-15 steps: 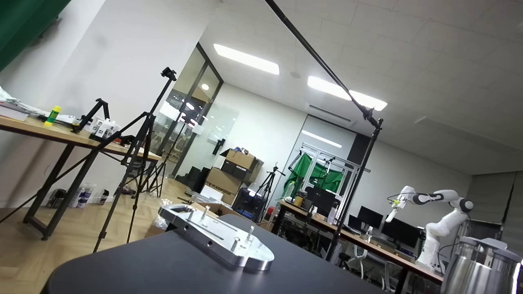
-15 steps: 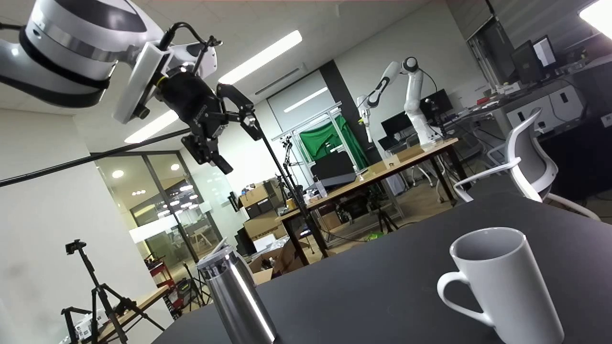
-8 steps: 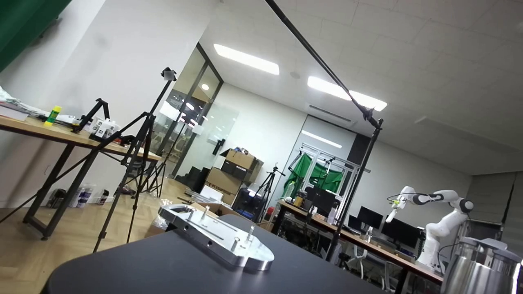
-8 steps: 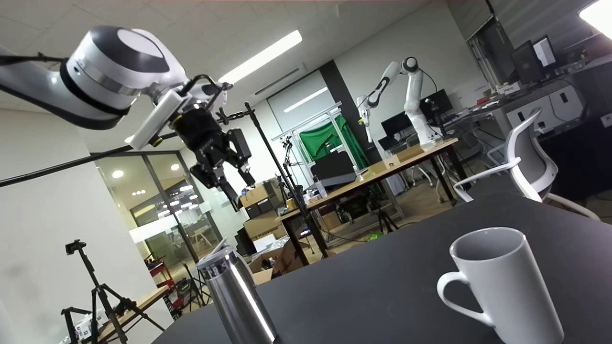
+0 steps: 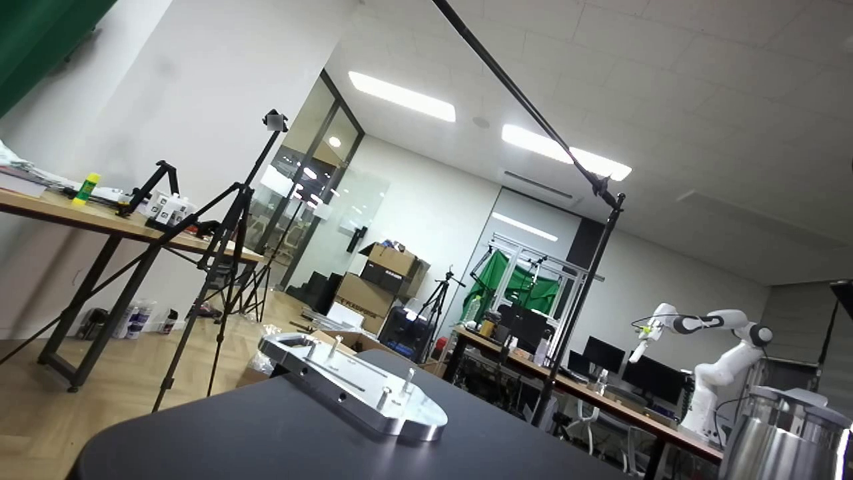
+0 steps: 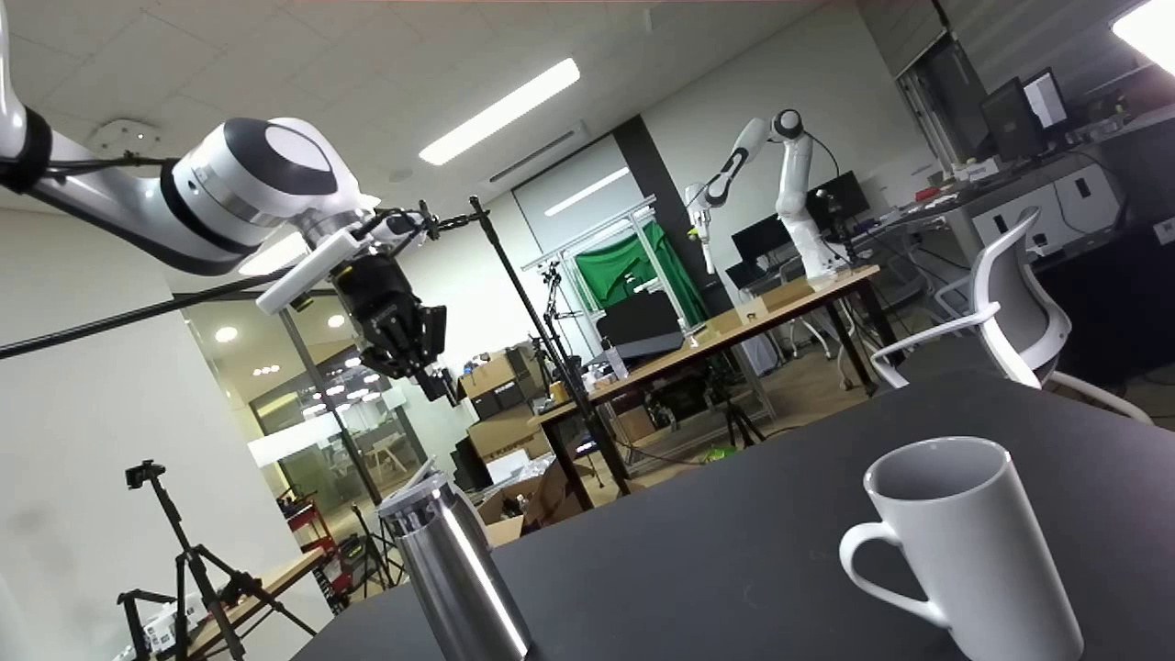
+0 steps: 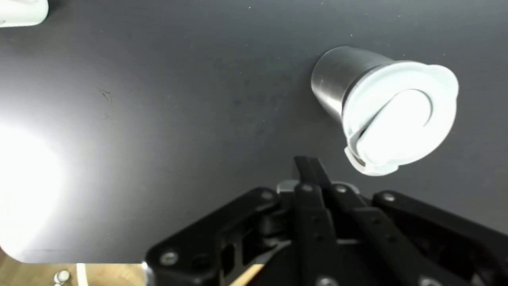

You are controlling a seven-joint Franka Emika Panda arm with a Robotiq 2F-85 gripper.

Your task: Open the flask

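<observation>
The flask, a steel cylinder with a pale rimmed cap, stands on the dark table; both exterior views show it, point(image 5: 783, 443) cut off at the right edge and, from its other side, the flask point(image 6: 464, 578) at lower left. From above, the wrist view has the flask point(image 7: 337, 77) right of centre, its white cap point(image 7: 401, 119) facing the camera with a raised flap. My gripper point(image 6: 439, 390) hangs above the flask in an exterior view, apart from it. Seen from the wrist, the gripper point(image 7: 307, 159) has its fingertips pressed together, nothing between them, left of the cap's spout side.
A white mug point(image 6: 982, 551) stands on the table point(image 6: 698, 588), well away from the flask. A silver metal fixture point(image 5: 360, 387) with upright pins lies on the tabletop. Part of a white object point(image 7: 22, 12) shows at the wrist view's top left corner. A thin black stand pole point(image 6: 542, 340) rises behind.
My arm has come lower toward the flask. The jaws, spread wide a second ago, have drawn together. A dark part now shows at an exterior view's right edge. Flask and mug have not moved.
</observation>
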